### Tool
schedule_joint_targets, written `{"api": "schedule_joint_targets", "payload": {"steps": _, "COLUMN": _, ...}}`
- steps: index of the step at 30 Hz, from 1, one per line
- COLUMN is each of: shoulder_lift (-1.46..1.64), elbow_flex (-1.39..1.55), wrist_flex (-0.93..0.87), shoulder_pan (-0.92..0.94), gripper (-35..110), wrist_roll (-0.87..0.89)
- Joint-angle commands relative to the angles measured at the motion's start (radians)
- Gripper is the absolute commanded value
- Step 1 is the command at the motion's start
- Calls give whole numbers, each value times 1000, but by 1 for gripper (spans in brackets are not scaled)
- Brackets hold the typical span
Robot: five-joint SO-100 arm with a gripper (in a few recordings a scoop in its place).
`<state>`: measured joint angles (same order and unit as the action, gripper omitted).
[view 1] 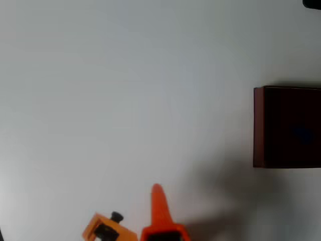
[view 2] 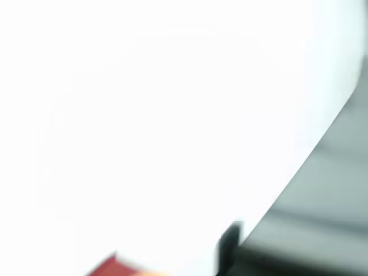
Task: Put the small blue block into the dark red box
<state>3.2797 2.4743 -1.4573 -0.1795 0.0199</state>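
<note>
White table (view 1: 125, 90), overhead view: dark red box (view 1: 259, 125) at 3 o'clock edge, faint blue patch (view 1: 301, 133) inside; orange gripper (view 1: 158, 201) at 6 o'clock, jaw state indiscernible.

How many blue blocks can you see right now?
1, and only faintly: a dim blue patch inside the dark red box at the right edge of the overhead view. The box runs off frame, so more could be hidden.

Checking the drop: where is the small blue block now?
In the overhead view a faint blue patch lies inside the dark red box at the right edge.
</note>
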Motion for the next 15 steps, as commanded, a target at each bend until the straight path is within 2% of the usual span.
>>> {"api": "schedule_joint_targets", "payload": {"steps": 1, "shoulder_lift": 75, "elbow_flex": 143, "wrist_flex": 37, "shoulder_pan": -114, "gripper": 0, "wrist_roll": -5}}
{"api": "schedule_joint_targets", "payload": {"steps": 8, "shoulder_lift": 75, "elbow_flex": 354, "wrist_flex": 77, "shoulder_pan": -322, "gripper": 0, "wrist_roll": -48}}
{"api": "schedule_joint_targets", "payload": {"steps": 15, "shoulder_lift": 78, "elbow_flex": 499, "wrist_flex": 106, "shoulder_pan": -371, "gripper": 0, "wrist_roll": -32}}
